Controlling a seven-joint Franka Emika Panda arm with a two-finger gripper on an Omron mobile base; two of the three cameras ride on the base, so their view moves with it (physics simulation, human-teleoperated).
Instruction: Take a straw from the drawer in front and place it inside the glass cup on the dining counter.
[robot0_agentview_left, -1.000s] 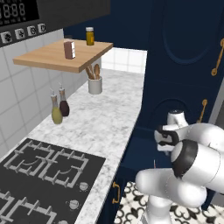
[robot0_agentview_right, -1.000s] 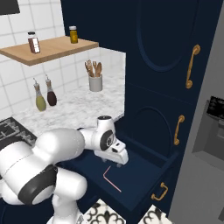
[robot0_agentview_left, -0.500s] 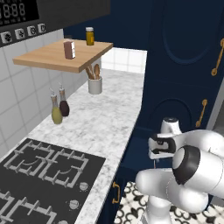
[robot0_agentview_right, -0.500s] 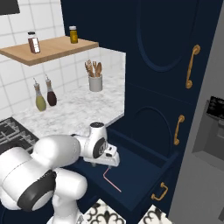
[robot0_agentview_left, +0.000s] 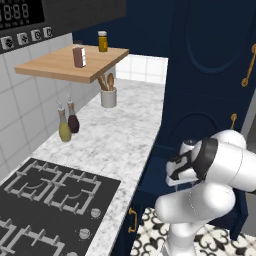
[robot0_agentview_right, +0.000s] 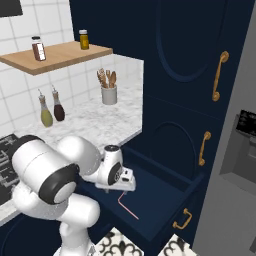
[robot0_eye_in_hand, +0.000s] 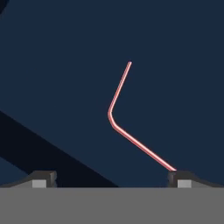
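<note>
The straw (robot0_eye_in_hand: 114, 124) is a thin pinkish-red stick with a bend in it, lying flat on the navy floor of the open drawer (robot0_agentview_right: 167, 197). In the right base view the straw (robot0_agentview_right: 128, 206) lies just below and in front of my hand. My gripper (robot0_eye_in_hand: 112, 178) hangs over it, open, its two dark fingertips (robot0_eye_in_hand: 43, 177) set wide apart. One end of the straw runs up to the right tip. The gripper (robot0_agentview_right: 124, 186) points down into the drawer. The glass cup and the dining counter are out of view.
The drawer front carries a gold handle (robot0_agentview_right: 183, 219). Tall navy cabinet doors with gold handles (robot0_agentview_right: 218, 75) rise behind the drawer. To the left are a marbled worktop (robot0_agentview_left: 115, 135), a black stove (robot0_agentview_left: 50, 200), a utensil jar (robot0_agentview_left: 108, 95), two bottles (robot0_agentview_left: 68, 122) and a wooden shelf (robot0_agentview_left: 70, 62).
The arm's elbow has risen and the hand has sunk towards the drawer floor, closer to the straw. The straw has not moved.
</note>
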